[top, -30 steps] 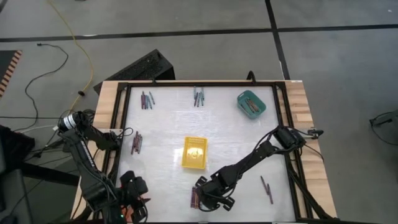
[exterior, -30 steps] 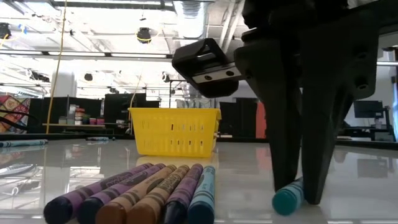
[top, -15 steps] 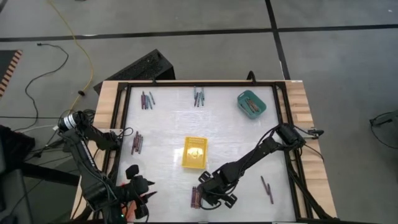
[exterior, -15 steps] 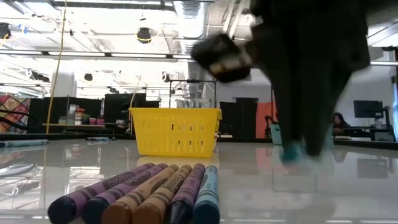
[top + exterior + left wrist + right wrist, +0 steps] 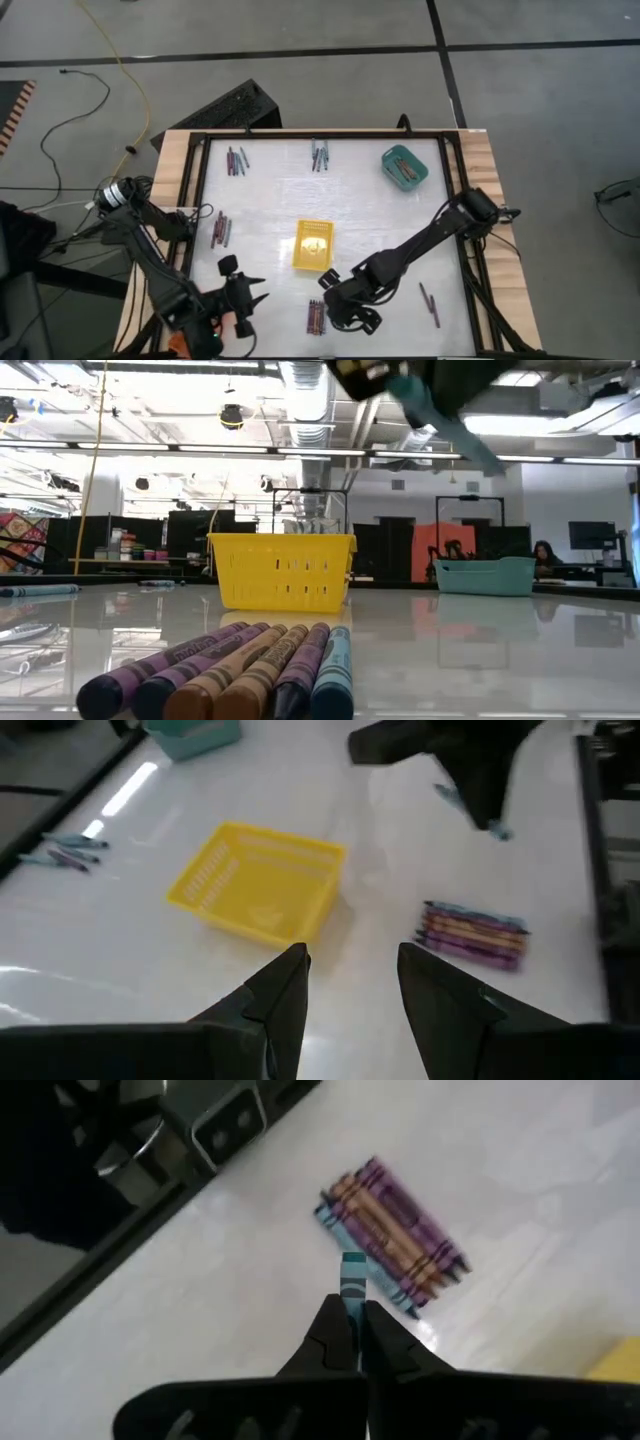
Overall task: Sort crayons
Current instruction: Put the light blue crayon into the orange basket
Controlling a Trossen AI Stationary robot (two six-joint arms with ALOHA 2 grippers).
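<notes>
The right gripper [image 5: 352,1342] has risen off the table since a second ago: then its fingers stood on the surface around a teal crayon [image 5: 353,1280], now they pinch that crayon in the air, and in the low view it shows tilted at the top edge [image 5: 437,412]. It hangs just at 3 o'clock of the row of crayons [image 5: 315,317] lying side by side near the table's near edge, with the yellow tray [image 5: 313,246] at 12 o'clock of that row. The left gripper [image 5: 348,980], fingers spread and holding nothing, has swung in over the table's near left part. The wrappers carry print, but it is too small to read. Other crayons lie in small groups along the far edge [image 5: 237,160], at the left side [image 5: 220,229] and near the right rail [image 5: 429,304]; the teal tray [image 5: 404,167] sits in the far right corner. Bare white table [image 5: 270,200] lies between the groups.
</notes>
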